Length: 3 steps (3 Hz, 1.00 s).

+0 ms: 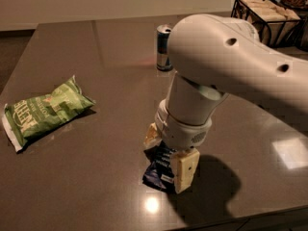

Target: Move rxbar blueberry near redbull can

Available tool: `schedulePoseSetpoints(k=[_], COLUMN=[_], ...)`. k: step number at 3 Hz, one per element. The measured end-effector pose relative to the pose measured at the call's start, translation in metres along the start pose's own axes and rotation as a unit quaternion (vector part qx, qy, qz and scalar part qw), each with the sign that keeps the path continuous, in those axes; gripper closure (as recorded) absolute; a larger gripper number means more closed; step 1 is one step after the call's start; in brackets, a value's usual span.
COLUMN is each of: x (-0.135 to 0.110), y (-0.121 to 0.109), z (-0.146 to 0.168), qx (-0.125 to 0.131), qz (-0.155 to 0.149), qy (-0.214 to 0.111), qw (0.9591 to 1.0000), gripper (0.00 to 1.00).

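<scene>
The rxbar blueberry (159, 170), a dark navy wrapper with white lettering, lies flat on the dark table (96, 109) near its front edge. My gripper (167, 159) hangs straight down over the bar, one cream finger (184, 171) at its right side and the other (151, 136) at its upper left, so the jaws straddle it. The wrist hides part of the bar. The redbull can (164, 47), blue and silver, stands upright at the far middle of the table, well behind the gripper and partly behind my arm.
A green chip bag (44, 110) lies at the left of the table. A black wire basket (267, 16) with tan contents stands at the far right corner. The table's front edge runs just below the bar.
</scene>
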<state>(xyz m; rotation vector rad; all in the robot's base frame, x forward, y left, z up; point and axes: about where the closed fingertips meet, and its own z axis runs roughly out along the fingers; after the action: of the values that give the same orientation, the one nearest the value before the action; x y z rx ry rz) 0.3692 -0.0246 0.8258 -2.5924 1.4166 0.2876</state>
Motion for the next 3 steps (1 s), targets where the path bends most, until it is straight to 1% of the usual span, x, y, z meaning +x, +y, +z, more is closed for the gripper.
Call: schedulePoseSetpoints(k=[1, 2, 3], x=[0.002, 0.001, 0.016], y=[-0.003, -0.004, -0.012], z=[-0.003, -0.007, -0.027], qx=[-0.004, -0.004, 0.005], qz=[0.002, 0.002, 0.033], qy=[0.006, 0.006, 0.008], qw=[1.0, 1.0, 0.9994], gripper=[0.64, 0.86, 1.0])
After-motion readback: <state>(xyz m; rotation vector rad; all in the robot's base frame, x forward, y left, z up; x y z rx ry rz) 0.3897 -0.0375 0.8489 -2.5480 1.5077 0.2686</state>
